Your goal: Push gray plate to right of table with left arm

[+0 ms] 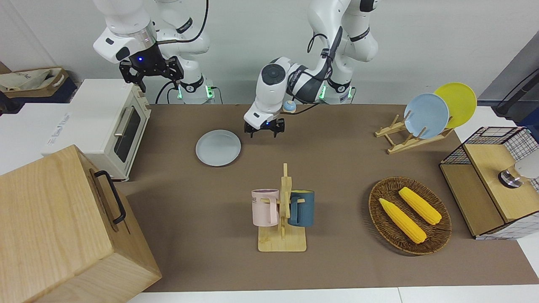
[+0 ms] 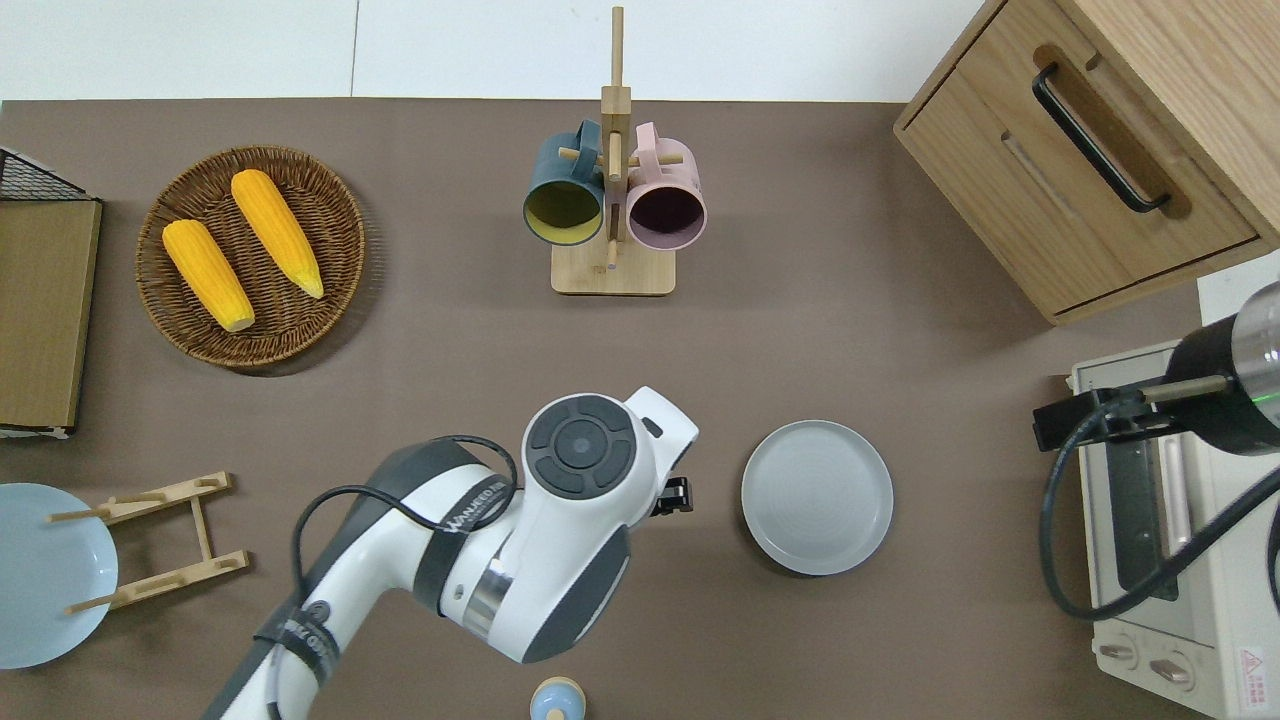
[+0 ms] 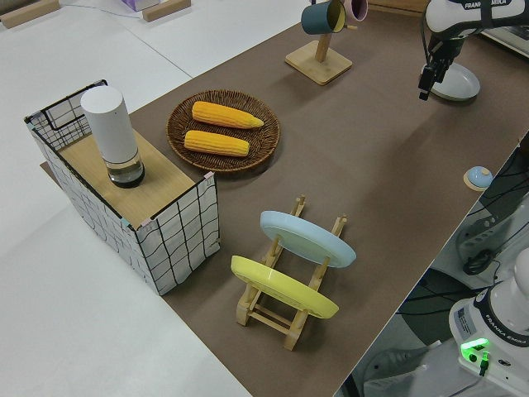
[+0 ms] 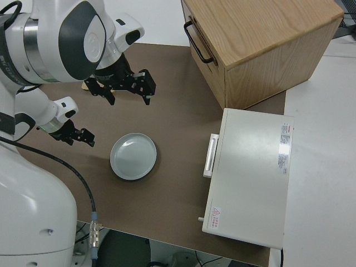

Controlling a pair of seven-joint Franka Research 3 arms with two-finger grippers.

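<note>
Gray plate point(image 2: 817, 496) lies flat beside left gripper point(image 1: 264, 129), fingers apparently open

Front faces robots; overhead looks down; both show table point(image 1: 337, 168).

The gray plate point(image 2: 817, 497) lies on the table point(image 2: 820, 330), nearer to the robots than the mug rack point(image 2: 612, 200), between it and the toaster oven point(image 2: 1160, 540).
</note>
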